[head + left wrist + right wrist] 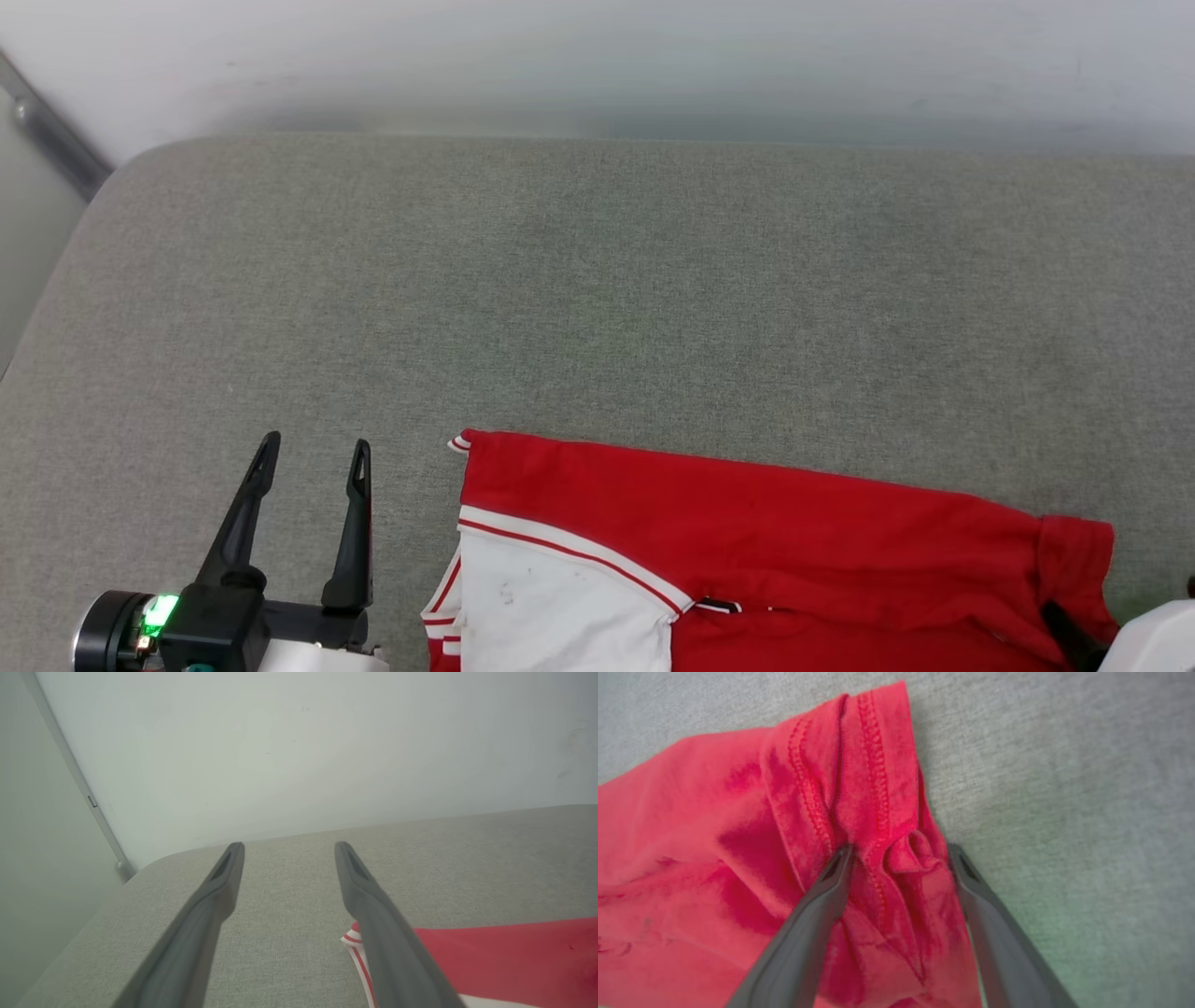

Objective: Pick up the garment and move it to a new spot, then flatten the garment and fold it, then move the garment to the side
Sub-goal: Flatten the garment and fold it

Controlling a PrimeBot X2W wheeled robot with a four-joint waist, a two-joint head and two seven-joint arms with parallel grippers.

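The garment [747,523] lies on the grey padded surface at the near edge of the head view, red with a white striped-trim sleeve [551,607] at its left end. My left gripper [316,448] stands open just left of that sleeve, apart from it, with nothing between its fingers. In the left wrist view the left gripper [289,847] points toward the wall, and the garment [504,956] lies behind its right finger. My right gripper [900,851] is open, its fingers straddling a bunched stitched hem at the garment's [714,835] right end.
The grey fabric surface [597,280] stretches far and wide beyond the garment up to a pale wall [597,56]. A metal strip [51,131] runs down the wall at the far left corner. My pale right forearm [1153,639] sits at the lower right corner.
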